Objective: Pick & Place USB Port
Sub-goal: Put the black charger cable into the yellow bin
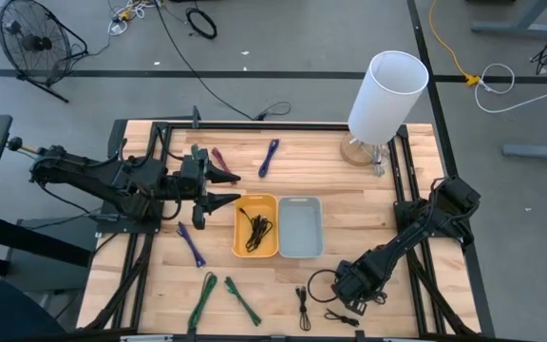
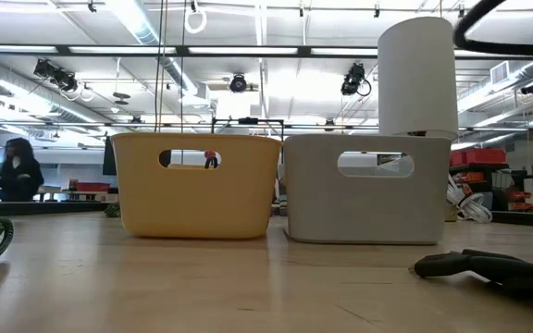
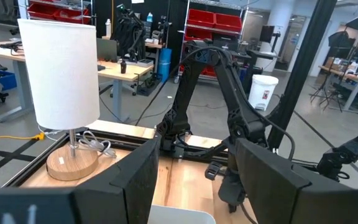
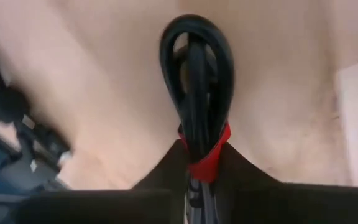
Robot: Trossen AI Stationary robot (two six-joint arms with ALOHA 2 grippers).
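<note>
In the high view, the wooden slatted table (image 1: 368, 233) fills the middle of the frame, with a yellow plastic bin (image 1: 255, 226) holding a coiled black cable and a grey plastic bin (image 1: 299, 226) side by side at its centre. The left gripper (image 1: 224, 187) hovers just left of the yellow bin's upper corner, its two fingers spread apart and holding nothing. The right gripper (image 1: 342, 288) is low at the lower right of the table, down at a black looped USB cable (image 1: 323, 282). A white cylindrical lamp on a round wooden base (image 1: 384, 95) stands at the upper right; purple cables lie at upper centre and left of the yellow bin, green cables at the lower left, and two more black cables near the bottom edge. In the low view, the two bins stand touching at centre frame, the lamp rises behind the grey one, and a dark shape lies on the table at the lower right, too unclear to name. In the left wrist view, the left fingers (image 3: 135, 180) frame the bottom, parted, with the lamp at the left and the right arm beyond at centre. In the right wrist view, the right fingers are clamped on the black cable loop with its red tie, which reaches up the middle of the frame above the pale tabletop.
</note>
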